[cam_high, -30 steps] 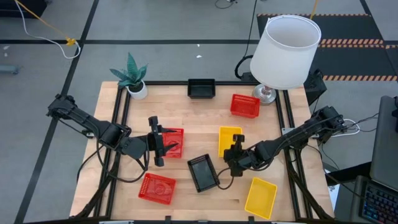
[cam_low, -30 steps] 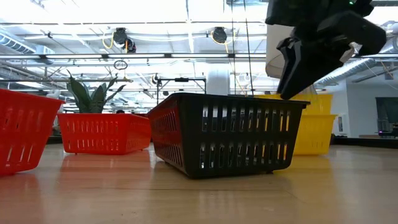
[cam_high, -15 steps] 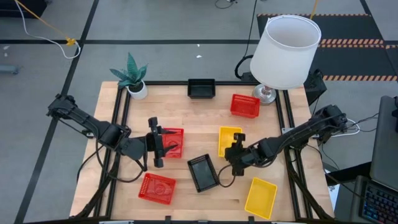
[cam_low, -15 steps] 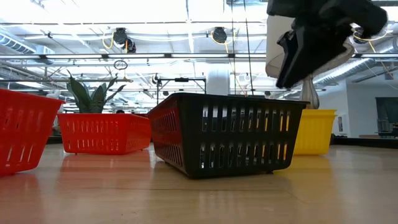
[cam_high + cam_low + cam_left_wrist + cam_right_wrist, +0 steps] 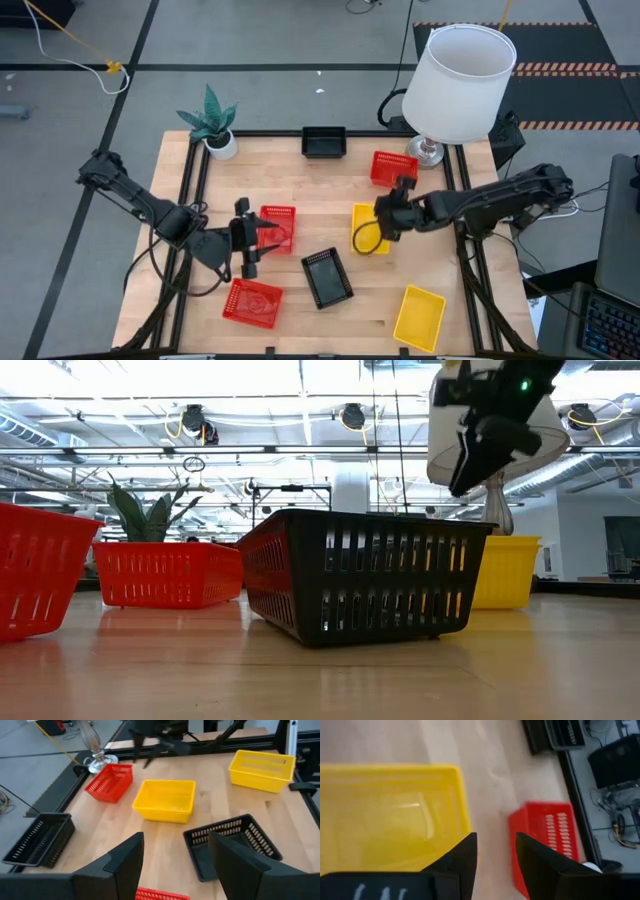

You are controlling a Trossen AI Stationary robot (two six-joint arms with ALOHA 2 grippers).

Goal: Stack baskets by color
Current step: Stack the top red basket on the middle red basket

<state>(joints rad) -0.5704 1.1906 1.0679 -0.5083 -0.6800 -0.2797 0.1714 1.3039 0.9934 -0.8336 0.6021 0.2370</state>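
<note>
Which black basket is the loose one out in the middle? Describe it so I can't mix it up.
Start at the white lampshade at the table's far right corner, then come toward the near edge's middle. The black basket there sits skewed between a red basket and a yellow basket.

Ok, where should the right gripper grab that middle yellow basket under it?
Take the yellow basket by its thin upright rim, coming down from above with the right gripper, one finger inside the wall and one outside; it sits upright, open side up.

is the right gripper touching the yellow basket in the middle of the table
Apart. The right wrist view shows the right gripper above the yellow basket, its open fingers empty, the basket lying below them; the low view shows it raised well above the table.
</note>
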